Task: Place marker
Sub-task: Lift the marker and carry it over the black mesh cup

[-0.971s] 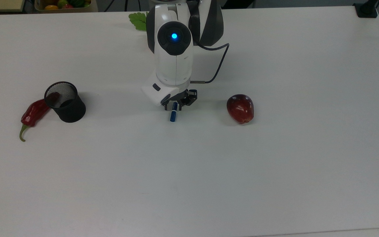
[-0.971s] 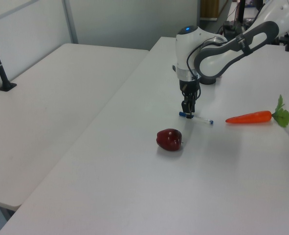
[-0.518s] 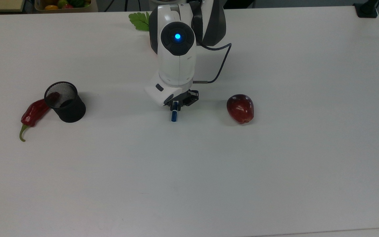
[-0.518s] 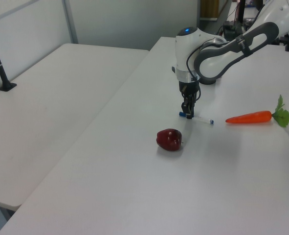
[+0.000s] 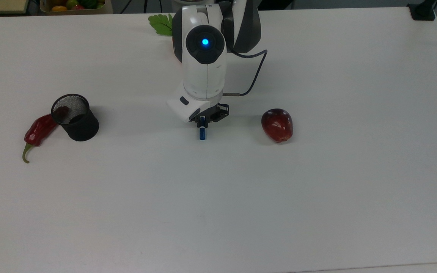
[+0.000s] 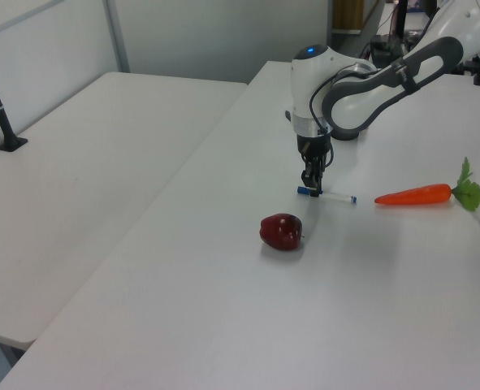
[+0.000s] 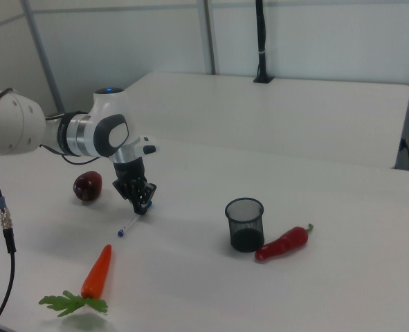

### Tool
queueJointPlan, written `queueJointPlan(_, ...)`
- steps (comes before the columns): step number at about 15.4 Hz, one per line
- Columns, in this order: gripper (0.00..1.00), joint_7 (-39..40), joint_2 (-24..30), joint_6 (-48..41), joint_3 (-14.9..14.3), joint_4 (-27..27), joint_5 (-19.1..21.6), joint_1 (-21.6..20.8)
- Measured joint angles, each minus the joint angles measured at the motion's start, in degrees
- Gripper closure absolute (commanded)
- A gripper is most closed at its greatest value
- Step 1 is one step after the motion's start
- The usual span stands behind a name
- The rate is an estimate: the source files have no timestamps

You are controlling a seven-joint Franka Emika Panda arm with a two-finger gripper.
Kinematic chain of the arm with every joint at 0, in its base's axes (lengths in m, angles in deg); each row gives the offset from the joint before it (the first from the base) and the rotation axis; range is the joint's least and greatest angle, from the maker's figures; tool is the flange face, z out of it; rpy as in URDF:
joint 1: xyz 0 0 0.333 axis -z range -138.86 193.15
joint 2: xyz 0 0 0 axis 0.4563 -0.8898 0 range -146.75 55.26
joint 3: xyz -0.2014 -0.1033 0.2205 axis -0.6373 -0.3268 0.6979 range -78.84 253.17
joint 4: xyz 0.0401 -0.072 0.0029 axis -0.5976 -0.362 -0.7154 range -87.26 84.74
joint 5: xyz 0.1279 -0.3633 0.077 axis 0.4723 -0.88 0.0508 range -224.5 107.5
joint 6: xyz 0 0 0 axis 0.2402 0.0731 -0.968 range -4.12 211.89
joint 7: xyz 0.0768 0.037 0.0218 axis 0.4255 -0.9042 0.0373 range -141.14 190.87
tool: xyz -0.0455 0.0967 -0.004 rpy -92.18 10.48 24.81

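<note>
Against the picture from a second ago, we see the arm [image 5: 203, 64] shifted a little toward the top view's right, and the gripper [image 5: 202, 120] now sits directly over the marker [image 5: 202, 132], its fingers closed on the capped end; half a second ago it was already nearly there. In the left view the marker's [image 6: 327, 195] far end seems slightly raised compared with before, though we cannot say whether it has left the surface.

The white table [image 5: 317, 189] carries an apple [image 5: 277, 124] to the top view's right of the marker, and a black mesh cup [image 5: 75, 117] well apart to the top view's left, with a red chilli [image 5: 38, 131] touching its side. A carrot [image 6: 418, 194] lies beyond the marker's small blue tip in the left view. A second white table [image 6: 85, 162] stands alongside, and a black post [image 7: 261, 41] rises from it in the right view.

The arm reaches out from the table's far edge in the top view, wrist bent straight down, a blue light [image 5: 205, 41] on its upper joint and a cable [image 5: 254, 72] looping beside it.
</note>
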Motion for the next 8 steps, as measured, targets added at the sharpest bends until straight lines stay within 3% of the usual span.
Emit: queueJointPlan(8,0.88,-0.6,2.3,-2.8,0.0,1.8,0.0,-0.1)
